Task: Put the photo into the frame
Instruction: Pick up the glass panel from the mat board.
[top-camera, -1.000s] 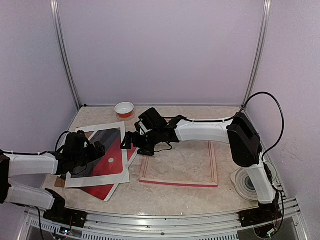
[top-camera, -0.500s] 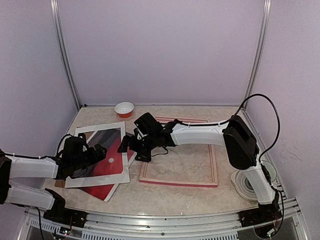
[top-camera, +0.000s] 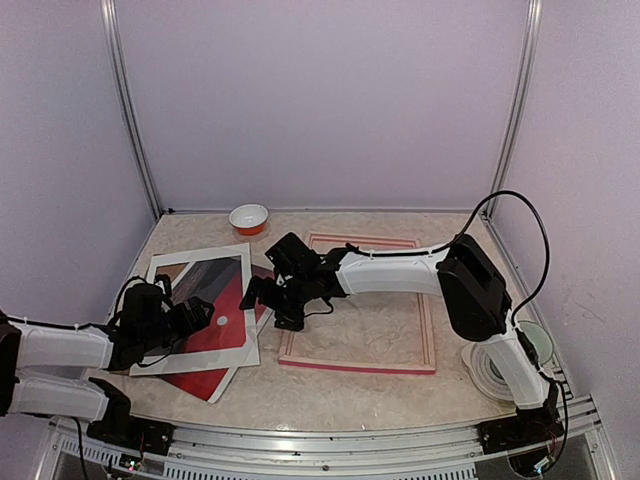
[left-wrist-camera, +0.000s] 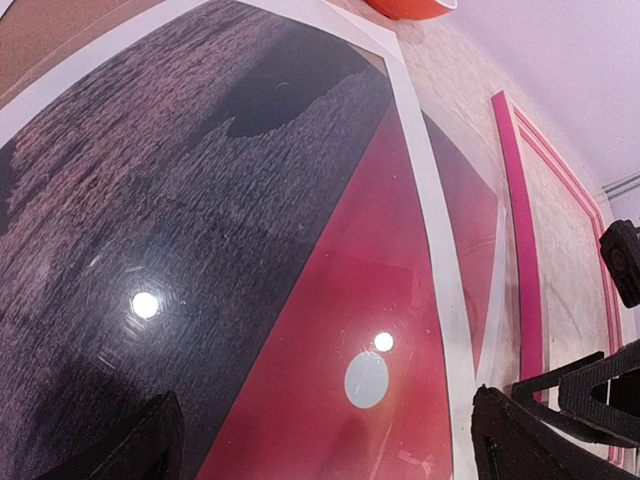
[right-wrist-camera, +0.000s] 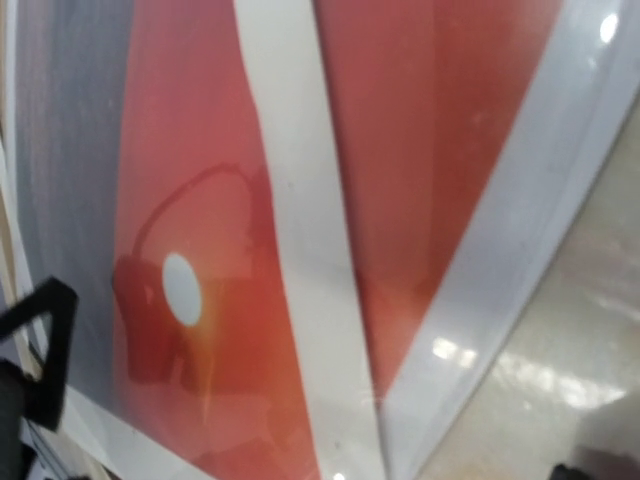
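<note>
The photo (top-camera: 222, 322), red sky with a small white sun over dark water, lies flat at the left of the table under a white mat (top-camera: 195, 360) set askew on it. The left wrist view shows the photo (left-wrist-camera: 330, 300) close up, and the right wrist view shows the photo (right-wrist-camera: 190, 200) crossed by the mat (right-wrist-camera: 300, 250). The pink frame (top-camera: 355, 367) lies empty to its right. My left gripper (top-camera: 200, 315) hovers open low over the photo's sun. My right gripper (top-camera: 262, 296) is open over the photo's right edge, between photo and frame.
An orange and white bowl (top-camera: 249, 217) stands at the back left. A white roll (top-camera: 495, 365) lies by the right arm's base. A brown board (top-camera: 170, 266) shows under the mat's far corner. Side walls close in both sides.
My right gripper has sunk a little and come slightly nearer, still over the photo's right edge. My left arm has drawn back and sunk a little. Both stay open.
</note>
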